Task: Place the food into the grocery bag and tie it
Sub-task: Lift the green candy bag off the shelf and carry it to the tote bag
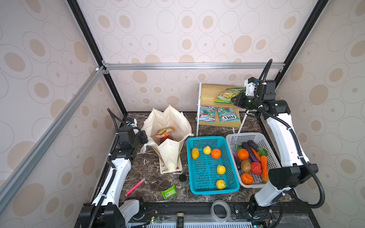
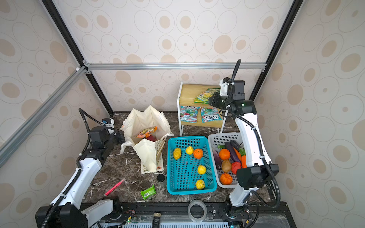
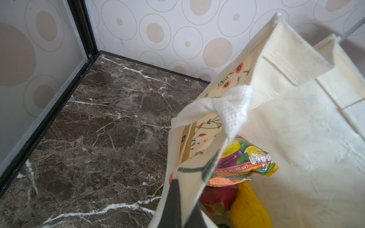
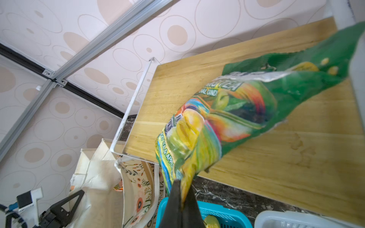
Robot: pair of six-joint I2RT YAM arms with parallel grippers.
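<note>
Right hand [image 4: 182,189] clamped shut on one end of the green packet [image 4: 227,118], whose long axis runs away from the hand over the shelf [image 4: 256,158]; can't tell if it's clear of the wood. Grocery bag [image 1: 171,122] stands on the table [image 1: 150,169], left of and below that hand, mouth up. Left hand [image 3: 185,191] is nearer, closed, pinching the bag rim. Counts: 2 FOXS packets [image 1: 206,115] on shelf; in bag 1 orange packet [image 1: 164,131], 1 dragon fruit [image 3: 217,199], 1 yellow fruit [image 3: 248,207]

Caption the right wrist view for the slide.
Right gripper shut on the green packet edge at the shelf; bag stands open beyond.
</note>
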